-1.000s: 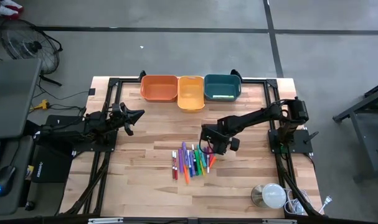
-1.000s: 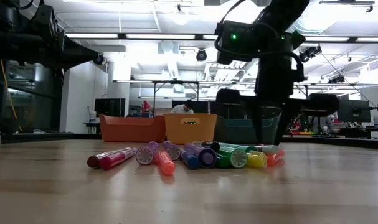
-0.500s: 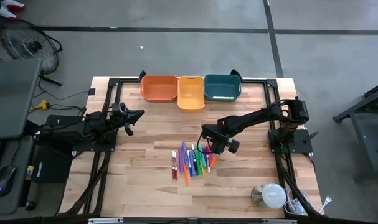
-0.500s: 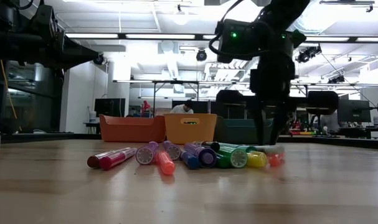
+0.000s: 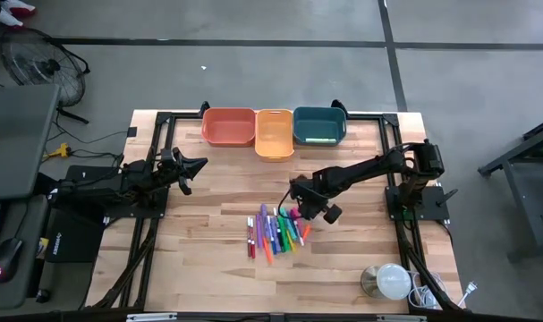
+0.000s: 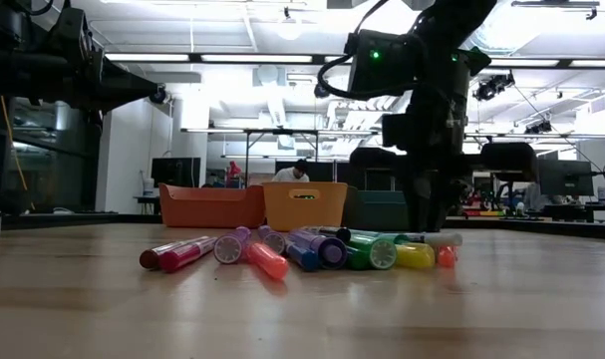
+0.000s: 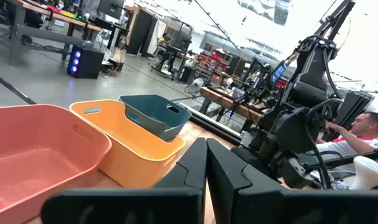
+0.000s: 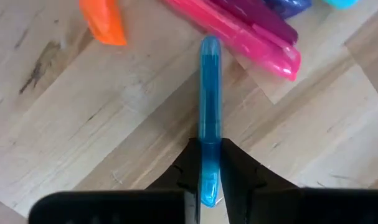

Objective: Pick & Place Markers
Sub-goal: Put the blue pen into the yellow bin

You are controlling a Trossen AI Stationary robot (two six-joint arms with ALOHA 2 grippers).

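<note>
The markers [image 5: 276, 233] lie in a loose cluster on the wooden table [image 5: 208, 259], near its middle and on the side away from the three bins. In the low view we count roughly a dozen, lying side by side and partly overlapping, caps towards the camera.

The right gripper [image 5: 300, 212] is down at the far right edge of the cluster. In its wrist view the two fingers are pinched on a light blue marker [image 8: 208, 118], which sticks out forward from between them above the wood, with pink markers [image 8: 251, 37] and an orange one [image 8: 101, 22] lying just beyond. We judge the grasp made; whether the pen is clear of the table we cannot tell from these views.

The left gripper [image 5: 198, 165] waits well apart from the cluster, on the left side of the table, its fingers pressed together on nothing, as its own wrist view shows.

On progress: the orange bin [image 5: 228, 128] appears bare inside. The yellow bin [image 5: 274, 132] is empty too. The teal bin [image 5: 319, 125] shows a pale green strip on its floor, possibly one marker already placed. Almost the whole set remains on the table, so we rate the task as barely begun: one pen in the grasp, the carry and release outstanding, and the rest of the cluster to follow.
</note>
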